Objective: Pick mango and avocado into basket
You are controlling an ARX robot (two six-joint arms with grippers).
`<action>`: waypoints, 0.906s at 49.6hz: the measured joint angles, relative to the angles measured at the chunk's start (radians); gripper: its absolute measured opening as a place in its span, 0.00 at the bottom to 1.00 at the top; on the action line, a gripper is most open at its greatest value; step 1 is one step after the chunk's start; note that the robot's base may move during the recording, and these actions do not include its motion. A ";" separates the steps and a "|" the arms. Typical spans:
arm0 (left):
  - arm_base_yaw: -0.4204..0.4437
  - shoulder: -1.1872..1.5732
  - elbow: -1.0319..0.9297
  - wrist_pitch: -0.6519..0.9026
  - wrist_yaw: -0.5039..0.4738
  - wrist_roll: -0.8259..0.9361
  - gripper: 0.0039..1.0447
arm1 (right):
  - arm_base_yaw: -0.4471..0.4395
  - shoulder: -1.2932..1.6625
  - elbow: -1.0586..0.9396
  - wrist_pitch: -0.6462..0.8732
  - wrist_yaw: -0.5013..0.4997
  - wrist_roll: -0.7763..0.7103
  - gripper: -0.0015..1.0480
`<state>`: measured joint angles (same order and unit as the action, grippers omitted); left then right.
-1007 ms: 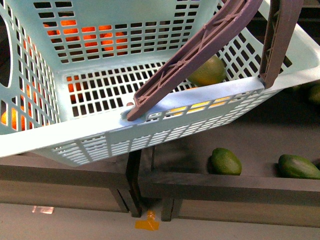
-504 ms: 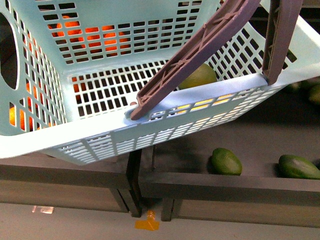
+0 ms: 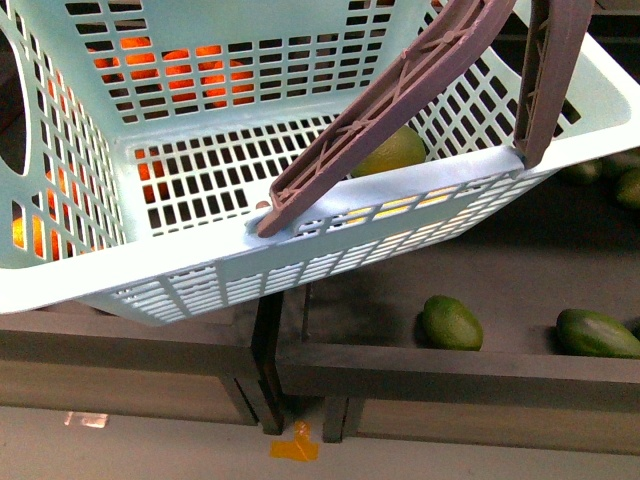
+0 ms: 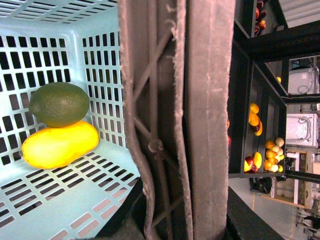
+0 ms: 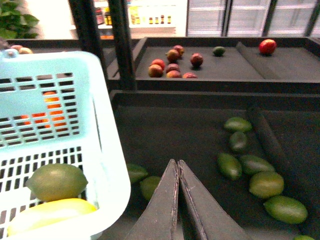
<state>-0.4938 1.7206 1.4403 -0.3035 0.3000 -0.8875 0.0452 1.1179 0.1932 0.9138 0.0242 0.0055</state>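
The turquoise basket (image 3: pixel 180 270) hangs tilted, close to the front camera. Its brown-grey handles (image 3: pixel 400 90) are swung up. My left gripper (image 4: pixel 182 227) is shut on the basket's handle (image 4: pixel 200 100), which fills the left wrist view. Inside, the dark green avocado (image 4: pixel 59 104) rests against the yellow mango (image 4: pixel 60 145) in a corner of the floor. The front view shows the avocado (image 3: pixel 392 150) behind a handle and the mango's yellow (image 3: pixel 398 209) through the wall slots. My right gripper (image 5: pixel 177 162) is shut and empty beside the basket (image 5: pixel 107 150), over the dark tray.
Loose green avocados (image 3: pixel 451 322) lie on the dark tray below the basket, several more (image 5: pixel 265 184) beyond my right gripper. Oranges (image 3: pixel 190 75) show through the basket's far wall. Red fruits (image 5: pixel 172 62) sit on a farther tray. A dark rail (image 3: pixel 450 370) fronts the trays.
The basket has swung slightly, its right end rising, and the avocado inside has slid a little to the left. The left gripper keeps its hold on the handle.
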 joint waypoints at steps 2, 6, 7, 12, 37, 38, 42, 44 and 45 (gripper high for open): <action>0.000 0.000 0.000 0.000 0.002 0.000 0.17 | -0.020 -0.026 -0.017 -0.009 -0.018 0.000 0.02; 0.000 0.000 0.000 0.000 0.006 -0.001 0.17 | -0.039 -0.063 -0.039 -0.025 -0.018 0.000 0.02; 0.000 0.000 0.000 0.000 0.007 -0.002 0.17 | -0.041 -0.075 -0.045 -0.031 -0.018 0.000 0.02; 0.000 0.000 0.000 0.000 0.006 -0.003 0.17 | -0.042 -0.135 -0.074 -0.063 -0.022 0.000 0.02; 0.000 0.000 0.000 0.000 0.004 -0.003 0.17 | -0.042 -0.439 -0.175 -0.257 -0.022 0.000 0.02; 0.000 0.000 0.000 0.000 0.004 -0.003 0.17 | -0.042 -0.454 -0.175 -0.269 -0.022 0.000 0.02; 0.000 0.000 0.000 0.000 0.003 -0.002 0.17 | -0.042 -0.521 -0.175 -0.332 -0.022 0.000 0.02; 0.000 0.000 0.000 0.000 0.003 -0.002 0.17 | -0.042 -0.562 -0.175 -0.368 -0.022 0.000 0.02; 0.000 0.000 0.000 0.000 0.004 -0.002 0.17 | -0.042 -0.575 -0.175 -0.380 -0.022 0.000 0.02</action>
<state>-0.4938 1.7206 1.4403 -0.3035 0.3038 -0.8898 0.0032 0.5434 0.0177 0.5343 0.0021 0.0051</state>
